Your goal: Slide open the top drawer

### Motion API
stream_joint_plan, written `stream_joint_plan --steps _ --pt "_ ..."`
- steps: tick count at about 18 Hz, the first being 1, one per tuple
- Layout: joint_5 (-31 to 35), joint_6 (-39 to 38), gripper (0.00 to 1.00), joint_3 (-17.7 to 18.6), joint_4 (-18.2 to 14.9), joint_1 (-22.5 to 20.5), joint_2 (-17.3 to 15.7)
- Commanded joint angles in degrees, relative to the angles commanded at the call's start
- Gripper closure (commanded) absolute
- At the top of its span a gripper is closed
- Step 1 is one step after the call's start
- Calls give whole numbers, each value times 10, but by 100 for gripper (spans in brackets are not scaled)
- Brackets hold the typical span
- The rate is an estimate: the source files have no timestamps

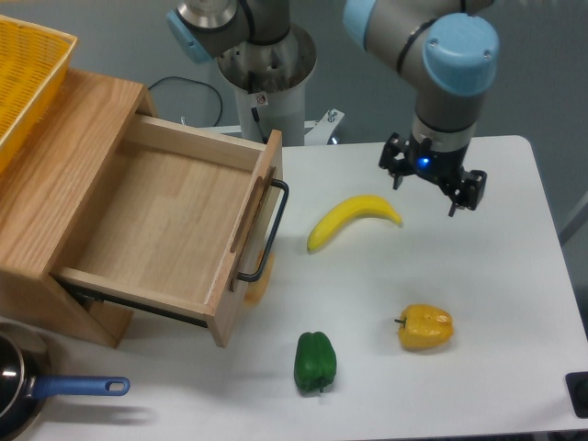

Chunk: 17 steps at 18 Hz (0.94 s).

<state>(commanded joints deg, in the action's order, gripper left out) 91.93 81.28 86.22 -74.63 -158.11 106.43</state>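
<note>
The top drawer [156,225] of light oak stands pulled far out of the wooden cabinet, its shallow box bare inside. Its front panel faces right and carries a long black bar handle [267,231]. My gripper [426,195] hangs over the table well to the right of the drawer, beyond the banana, away from the handle. Its two dark fingers are spread apart with nothing between them, so it is open.
A yellow banana [352,220] lies right of the drawer front. A yellow pepper [425,327] and a green pepper [315,361] sit nearer the front edge. A yellow basket [26,73] rests on the cabinet top. A blue-handled pan [37,391] is at the lower left.
</note>
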Motion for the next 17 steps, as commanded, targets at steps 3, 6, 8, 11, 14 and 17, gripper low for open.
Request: stream_joint_plan --steps 3,6,8,11,14,17 --pt "0 51 0 0 11 -6 21" --pt "-10 71 0 0 25 -18 38" --pt "-18 82 0 0 31 -20 48" --pt "-20 83 0 0 46 -20 58" --pt "-20 83 0 0 46 -20 57" --pt "-20 82 0 0 47 -20 57"
